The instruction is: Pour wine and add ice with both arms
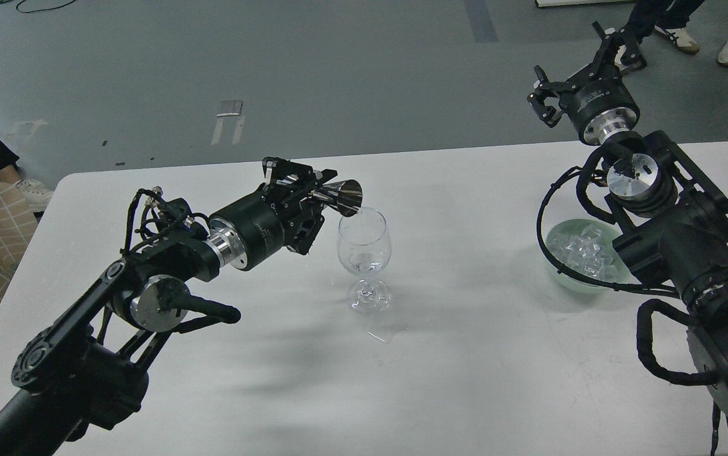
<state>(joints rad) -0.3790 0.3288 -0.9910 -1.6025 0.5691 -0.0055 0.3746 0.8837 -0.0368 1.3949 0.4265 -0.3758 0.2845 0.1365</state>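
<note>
A white table is filling most of the view, with a grey floor beyond it and the shoes and legs of people showing at the top right and far left edges. A wine glass is standing upright near the middle of the table, holding a small pool of clear wine at the bottom of its bowl. The left gripper is gripping a small metal measuring cup by its narrow end, its jaws clenched around it. The cup is lying tipped on its side with its wide mouth hanging just above the near-left rim of the glass, and a thin thread of liquid seems to be falling from its lip into the glass. A few clear drops are lying on the table just in front of the foot of the glass. To the right, a pale green bowl is sitting on the table, piled with ice, partly hidden behind the right arm. The right gripper is hanging high beyond the far edge of the table, well apart from the bowl, with its jaws spread and holding nothing.
</note>
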